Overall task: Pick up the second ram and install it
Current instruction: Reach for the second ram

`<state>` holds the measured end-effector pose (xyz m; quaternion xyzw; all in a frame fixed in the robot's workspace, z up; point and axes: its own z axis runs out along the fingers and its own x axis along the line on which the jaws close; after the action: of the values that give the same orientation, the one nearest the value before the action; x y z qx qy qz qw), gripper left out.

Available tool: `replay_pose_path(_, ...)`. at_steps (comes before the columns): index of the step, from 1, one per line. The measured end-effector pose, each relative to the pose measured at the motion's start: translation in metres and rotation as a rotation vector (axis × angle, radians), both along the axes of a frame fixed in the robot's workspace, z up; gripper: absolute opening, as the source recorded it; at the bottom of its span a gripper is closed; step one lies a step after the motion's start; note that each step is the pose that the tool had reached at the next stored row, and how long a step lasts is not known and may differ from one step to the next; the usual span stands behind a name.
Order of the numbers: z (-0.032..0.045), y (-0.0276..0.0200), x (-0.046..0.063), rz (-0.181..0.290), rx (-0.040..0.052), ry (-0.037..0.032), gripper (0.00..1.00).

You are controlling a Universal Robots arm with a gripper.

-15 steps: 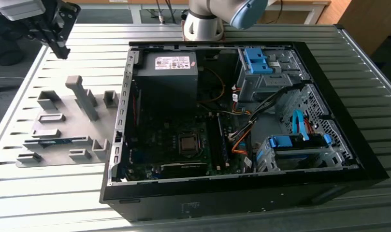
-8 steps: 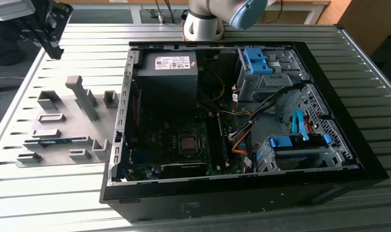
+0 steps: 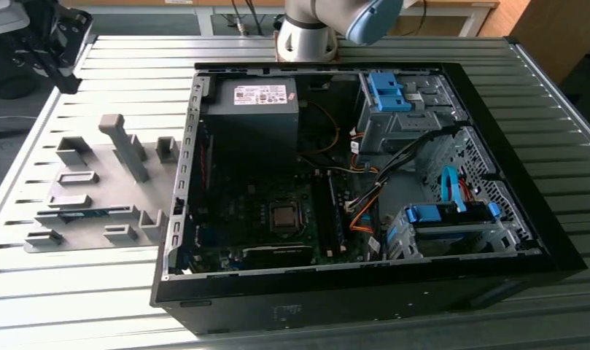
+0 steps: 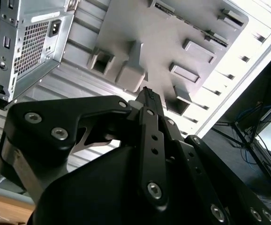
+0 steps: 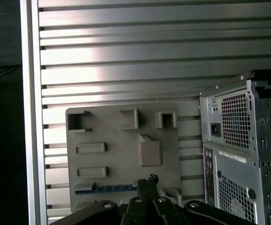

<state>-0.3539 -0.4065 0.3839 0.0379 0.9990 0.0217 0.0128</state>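
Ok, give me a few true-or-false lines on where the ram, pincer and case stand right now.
1. The ram lies in the grey fixture. True.
2. The pincer holds the ram. False: the pincer hangs above the fixture and the ram lies in its slot there.
3. The case is closed. False: its side is open and the motherboard shows.
4. The fixture lies on the exterior view's left of the case. True.
5. The fixture sits inside the case. False: it rests on the table beside the case.
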Motion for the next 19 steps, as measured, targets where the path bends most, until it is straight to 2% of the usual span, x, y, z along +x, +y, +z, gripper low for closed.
replay_pose_path(14,-0.0059,-0.0313,-0.009,0.0,0.0,0.0029,0.11)
replay_pose_path(19,-0.008,-0.0418,-0.011,0.0,-0.003,0.0088,0.11)
